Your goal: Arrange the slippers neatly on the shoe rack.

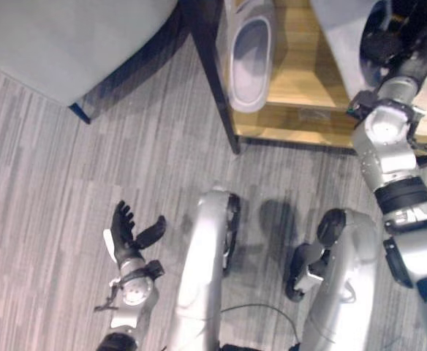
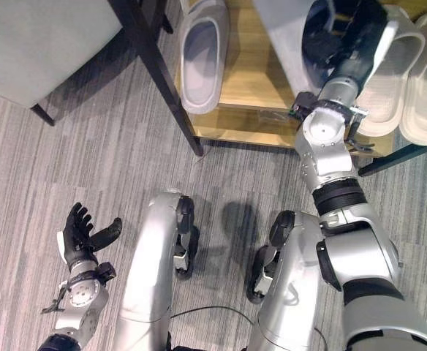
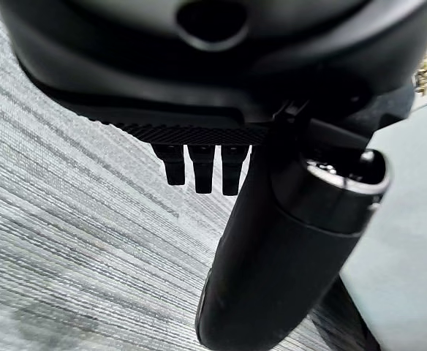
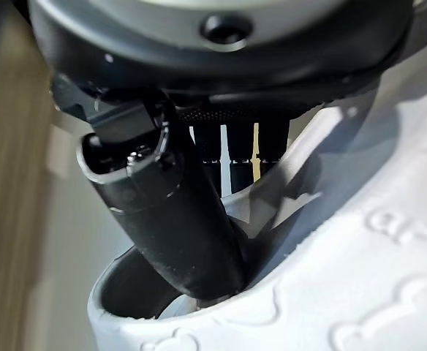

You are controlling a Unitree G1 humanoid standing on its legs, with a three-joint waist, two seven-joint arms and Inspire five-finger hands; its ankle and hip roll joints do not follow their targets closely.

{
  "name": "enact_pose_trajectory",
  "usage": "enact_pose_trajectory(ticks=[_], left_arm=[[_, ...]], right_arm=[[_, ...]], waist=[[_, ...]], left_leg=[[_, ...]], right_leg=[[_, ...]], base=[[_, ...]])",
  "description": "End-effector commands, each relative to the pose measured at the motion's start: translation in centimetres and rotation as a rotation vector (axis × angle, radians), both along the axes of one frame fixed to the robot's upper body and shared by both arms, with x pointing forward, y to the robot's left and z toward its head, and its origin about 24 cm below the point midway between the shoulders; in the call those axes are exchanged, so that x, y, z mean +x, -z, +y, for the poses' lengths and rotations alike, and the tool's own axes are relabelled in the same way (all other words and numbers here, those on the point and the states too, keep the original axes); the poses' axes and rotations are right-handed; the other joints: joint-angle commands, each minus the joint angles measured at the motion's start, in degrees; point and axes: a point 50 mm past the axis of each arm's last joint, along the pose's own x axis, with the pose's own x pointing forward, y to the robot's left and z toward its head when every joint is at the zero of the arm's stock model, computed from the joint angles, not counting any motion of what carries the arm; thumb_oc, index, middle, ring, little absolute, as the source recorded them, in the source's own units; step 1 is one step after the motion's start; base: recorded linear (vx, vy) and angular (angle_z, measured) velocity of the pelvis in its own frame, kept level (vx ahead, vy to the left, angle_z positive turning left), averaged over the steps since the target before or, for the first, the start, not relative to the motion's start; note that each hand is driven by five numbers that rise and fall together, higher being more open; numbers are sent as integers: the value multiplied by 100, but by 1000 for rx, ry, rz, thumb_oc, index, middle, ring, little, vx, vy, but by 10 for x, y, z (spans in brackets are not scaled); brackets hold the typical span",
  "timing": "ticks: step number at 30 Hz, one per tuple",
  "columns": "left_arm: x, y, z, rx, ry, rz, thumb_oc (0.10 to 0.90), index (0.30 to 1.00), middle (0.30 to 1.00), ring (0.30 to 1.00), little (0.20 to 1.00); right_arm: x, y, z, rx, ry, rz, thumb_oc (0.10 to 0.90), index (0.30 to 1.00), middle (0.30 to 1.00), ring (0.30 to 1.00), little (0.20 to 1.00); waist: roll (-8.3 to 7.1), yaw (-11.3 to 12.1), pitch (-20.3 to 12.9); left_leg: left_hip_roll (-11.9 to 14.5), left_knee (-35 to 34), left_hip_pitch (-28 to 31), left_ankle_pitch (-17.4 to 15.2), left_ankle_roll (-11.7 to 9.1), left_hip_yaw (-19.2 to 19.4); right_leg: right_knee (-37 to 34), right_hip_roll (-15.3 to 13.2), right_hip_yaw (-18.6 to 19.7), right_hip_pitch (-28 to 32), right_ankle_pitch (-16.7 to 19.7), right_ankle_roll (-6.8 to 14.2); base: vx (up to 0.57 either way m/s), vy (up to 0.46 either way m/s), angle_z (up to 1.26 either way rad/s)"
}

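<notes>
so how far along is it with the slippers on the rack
Partly done. A grey slipper already lies on the wooden shoe rack, and two pale slippers sit side by side at its right end. In hand: the right hand is shut on a white slipper over the shelf. Left: set it down and line it up. The left hand is open, idle over the floor.

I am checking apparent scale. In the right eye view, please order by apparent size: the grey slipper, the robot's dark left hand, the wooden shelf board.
1. Wooden shelf board, partly covered.
2. Grey slipper.
3. Dark left hand, nearer the camera, yet looks smallest.
</notes>
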Motion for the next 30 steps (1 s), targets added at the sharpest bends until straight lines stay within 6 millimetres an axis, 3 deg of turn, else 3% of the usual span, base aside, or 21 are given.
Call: enact_pose_trajectory(ticks=[1,7,14,18,25,26,30], left_arm=[[6,-38,19,84,-41,-203,800,900,900,900,900],[6,-40,21,140,-24,-187,800,900,900,900,900],[9,-37,21,192,-6,-149,800,900,900,900,900],[9,-33,18,175,22,-126,800,900,900,900,900],[4,-28,18,163,2,-109,800,900,900,900,900],[3,-25,18,151,4,-102,800,900,900,900,900],[1,-25,18,145,8,-104,800,900,900,900,900]], right_arm=[[-38,-85,24,-42,-86,-406,400,300,300,300,300],[-36,-78,23,9,-98,-406,400,300,300,300,300],[-27,-72,46,20,-186,-364,400,300,300,300,300],[-15,-54,60,44,-206,-283,400,300,300,300,300],[1,-38,62,95,-209,-186,400,300,300,300,300],[4,-36,60,99,-189,-161,800,900,900,900,900],[4,-36,64,92,-197,-158,800,900,900,900,900]], waist=[[-76,83,-117],[-150,148,-117],[-255,205,-117],[-291,141,-117],[-279,118,-117],[-263,132,-117],[-257,132,-117]], left_leg=[[-113,7,609,-741,251,-543],[-133,-54,609,-725,244,-623],[-58,52,609,-834,261,-682],[-32,72,609,-853,269,-669],[-5,192,609,-874,277,-684],[-15,194,609,-867,264,-693],[-9,165,609,-860,257,-693]], right_leg=[[-18,15,290,449,-131,-401],[-117,3,184,432,-51,-396],[-105,68,150,394,-39,-419],[-109,100,138,378,-6,-446],[-8,119,139,359,-54,-510],[12,122,151,352,-57,-519],[-1,111,162,353,-47,-522]], base=[[52,2,-1],[18,3,-3],[0,0,0],[-1,23,-4],[-14,7,-5],[0,0,0],[0,0,0]])
